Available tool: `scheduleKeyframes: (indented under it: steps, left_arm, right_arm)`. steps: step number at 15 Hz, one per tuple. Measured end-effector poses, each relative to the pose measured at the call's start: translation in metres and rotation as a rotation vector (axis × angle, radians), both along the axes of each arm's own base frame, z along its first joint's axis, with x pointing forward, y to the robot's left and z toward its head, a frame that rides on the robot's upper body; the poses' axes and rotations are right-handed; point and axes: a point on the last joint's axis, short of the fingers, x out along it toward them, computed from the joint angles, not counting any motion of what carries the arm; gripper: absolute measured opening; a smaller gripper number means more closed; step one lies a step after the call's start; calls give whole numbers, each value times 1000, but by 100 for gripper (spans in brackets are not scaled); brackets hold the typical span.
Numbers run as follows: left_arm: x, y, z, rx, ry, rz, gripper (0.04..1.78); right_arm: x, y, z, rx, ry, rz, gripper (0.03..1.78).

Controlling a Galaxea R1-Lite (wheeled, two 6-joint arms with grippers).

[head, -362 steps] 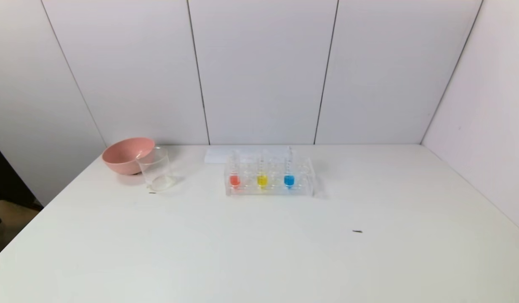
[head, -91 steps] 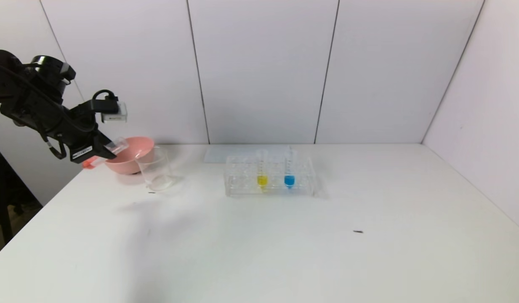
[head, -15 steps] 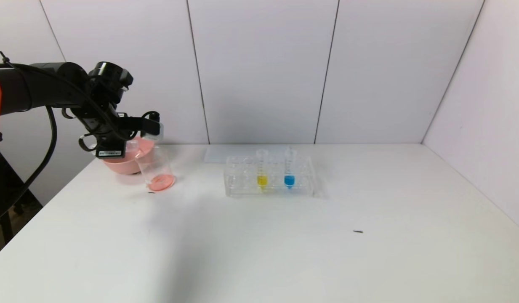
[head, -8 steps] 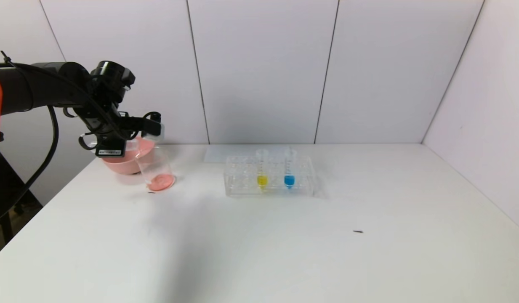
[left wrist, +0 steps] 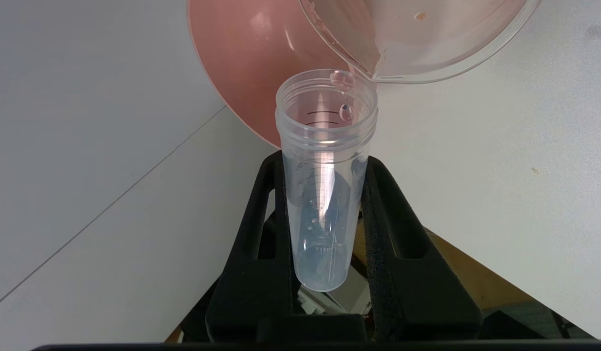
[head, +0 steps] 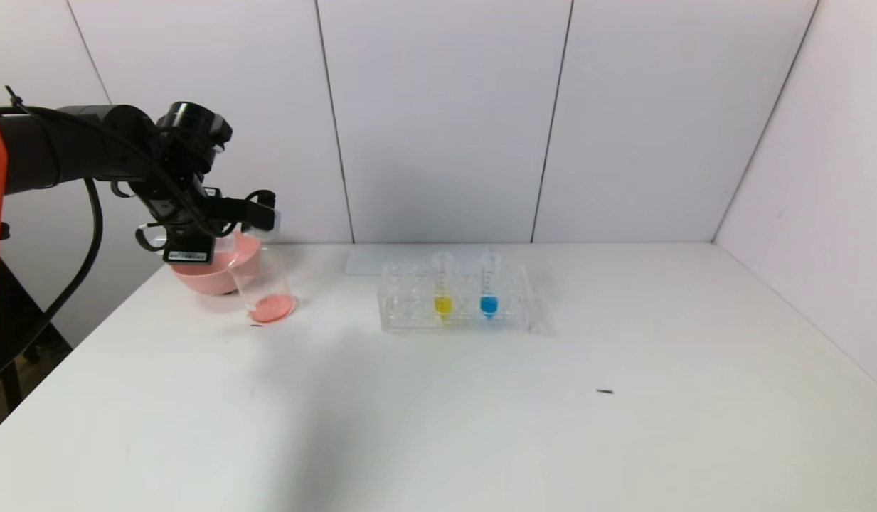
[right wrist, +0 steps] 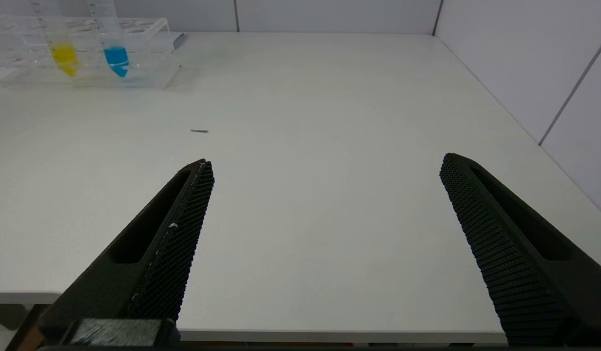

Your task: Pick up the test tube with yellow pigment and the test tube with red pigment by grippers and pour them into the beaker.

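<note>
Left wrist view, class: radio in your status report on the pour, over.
Left tool shut on red test tube, tipped at beaker rim. Tube drained, red pooled in beaker. Right tool open, parked. Yellow test tube racked, nothing blocking.

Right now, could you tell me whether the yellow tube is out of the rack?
No, the test tube with yellow pigment stands upright in the rack.

Pink bowl [head: 209, 279] at table [head: 438, 427] far-left; clear rack [head: 455, 313] mid-table holds blue-tipped tube [head: 489, 297].
</note>
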Motion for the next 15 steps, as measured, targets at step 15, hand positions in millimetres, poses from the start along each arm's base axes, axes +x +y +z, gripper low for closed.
scheduleKeyframes:
  steps: [15]
  left_arm:
    - [-3,-5,3,33,0,11,45]
  right_arm:
    - [0,0,0,0,0,0,170]
